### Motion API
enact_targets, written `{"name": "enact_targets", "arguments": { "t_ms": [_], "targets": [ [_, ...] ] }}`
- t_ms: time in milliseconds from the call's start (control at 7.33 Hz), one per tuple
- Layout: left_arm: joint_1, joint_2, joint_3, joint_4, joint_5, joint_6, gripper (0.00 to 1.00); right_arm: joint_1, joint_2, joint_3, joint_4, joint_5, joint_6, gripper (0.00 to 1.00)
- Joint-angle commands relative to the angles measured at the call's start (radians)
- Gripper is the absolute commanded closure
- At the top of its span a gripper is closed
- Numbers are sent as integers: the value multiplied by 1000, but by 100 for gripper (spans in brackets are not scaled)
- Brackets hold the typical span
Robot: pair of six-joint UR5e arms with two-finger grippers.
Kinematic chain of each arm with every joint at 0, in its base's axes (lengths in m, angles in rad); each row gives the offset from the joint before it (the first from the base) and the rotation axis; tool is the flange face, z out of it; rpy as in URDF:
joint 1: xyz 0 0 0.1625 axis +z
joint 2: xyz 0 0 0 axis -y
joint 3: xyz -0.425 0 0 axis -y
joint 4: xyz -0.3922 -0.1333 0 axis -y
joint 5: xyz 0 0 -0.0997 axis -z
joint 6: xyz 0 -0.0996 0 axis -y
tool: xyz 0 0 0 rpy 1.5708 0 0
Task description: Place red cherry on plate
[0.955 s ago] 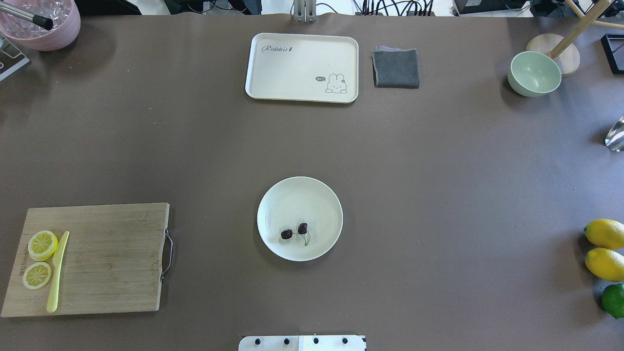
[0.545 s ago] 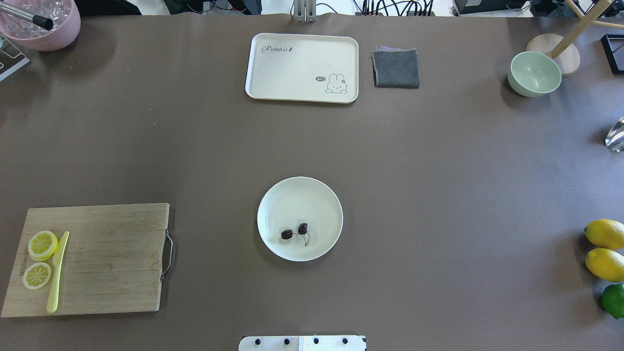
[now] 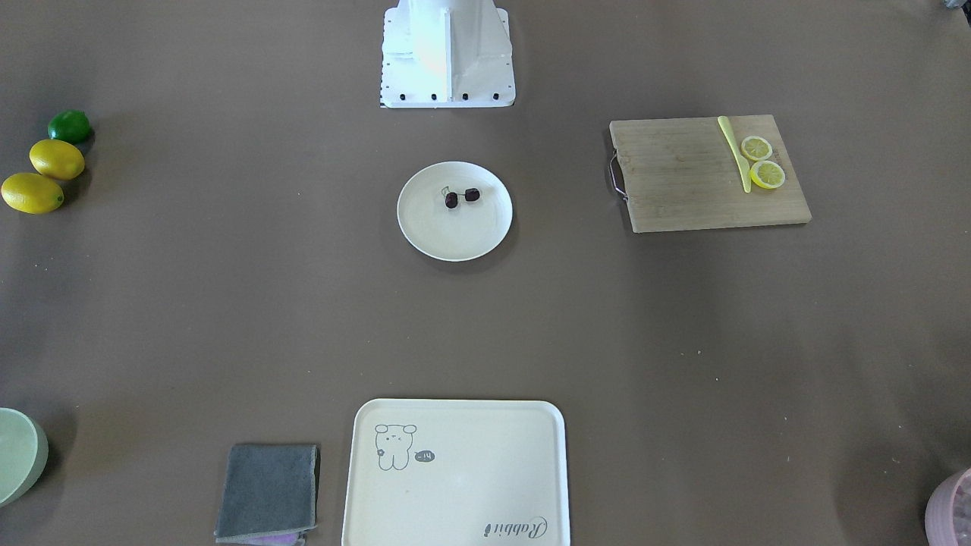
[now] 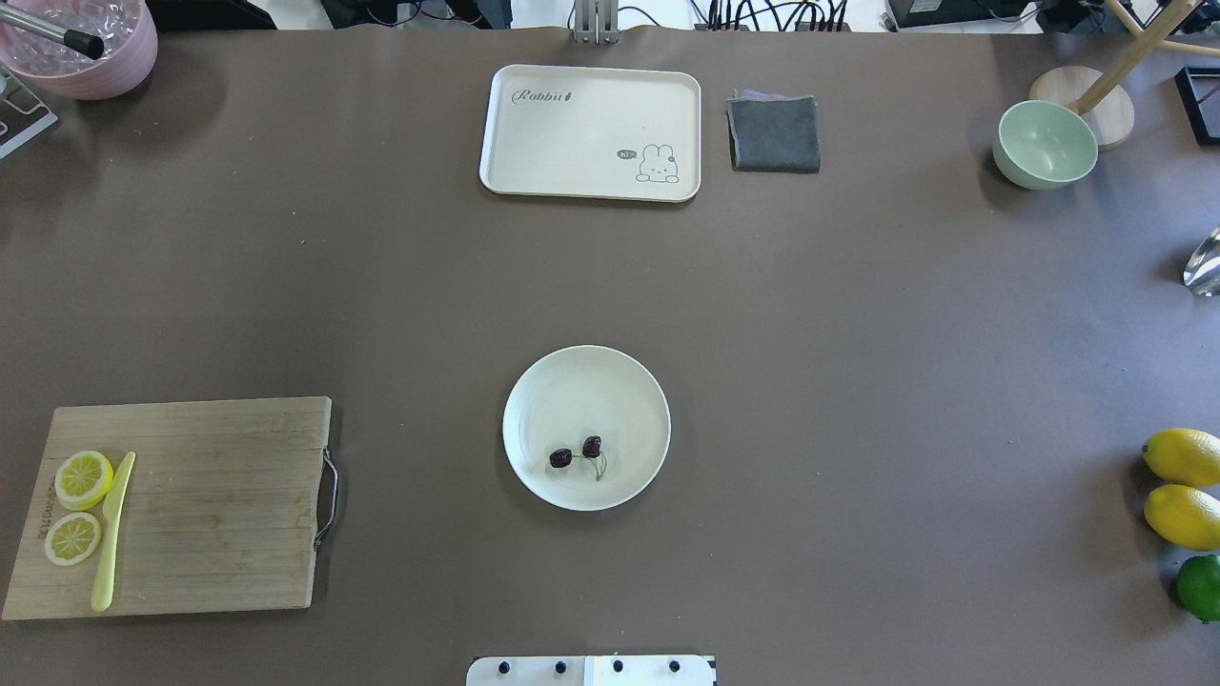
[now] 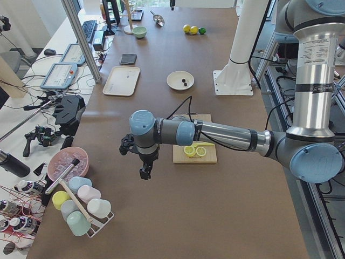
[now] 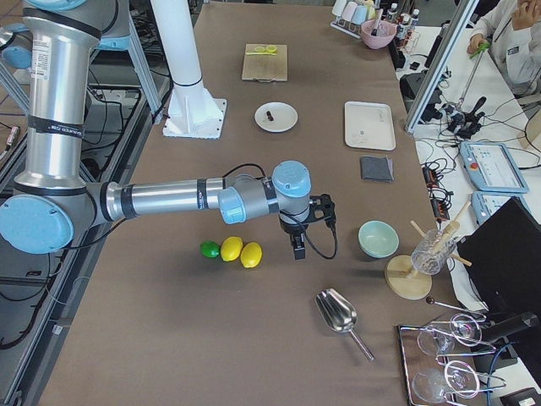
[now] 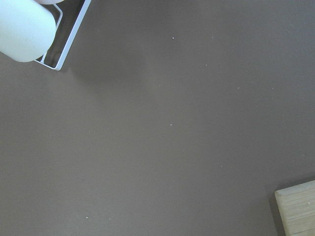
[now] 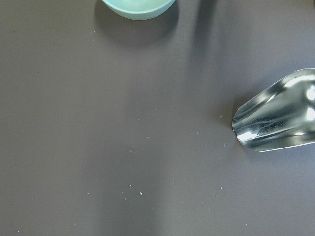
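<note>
The red cherry (image 4: pixel 577 454), a pair of small dark cherries joined by a thin stem, lies inside the round cream plate (image 4: pixel 610 381) at the table's middle, near the robot's base. The front-facing view shows the same cherry (image 3: pixel 461 197) on the plate (image 3: pixel 455 235). Neither gripper appears in the overhead or front-facing views. In the left side view my left gripper (image 5: pixel 144 172) hangs over bare table beside the cutting board. In the right side view my right gripper (image 6: pixel 297 251) hangs beside the lemons. I cannot tell whether either one is open or shut.
A wooden cutting board (image 4: pixel 210 505) with lemon slices and a yellow knife sits at the left. A rabbit tray (image 4: pixel 591 131), grey cloth (image 4: pixel 774 133) and green bowl (image 4: pixel 1045 143) line the far edge. Lemons (image 4: pixel 1182 457) and a lime lie at the right, with a metal scoop (image 8: pixel 280 118) nearby.
</note>
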Motion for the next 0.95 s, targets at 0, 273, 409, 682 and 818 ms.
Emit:
{"name": "enact_targets", "arguments": {
  "t_ms": [0,273,409,682,818],
  "targets": [
    [-2,-5,-35,-2,-3,-3,2,0,2,1,0,2,1,0],
    [0,-11,-45,-2,-3,-1,2,-3,23,-2,-3,0,1,0],
    [0,-9,-40,-23,-3,0,2,-3,25,4,-3,2,1,0],
    [-2,-2,-32,-68,-1,-3,2,-5,43,-2,-4,0,4,0],
    [-2,-3,-31,-72,-3,-3,2,-5,46,-2,-4,3,5,0]
  ]
}}
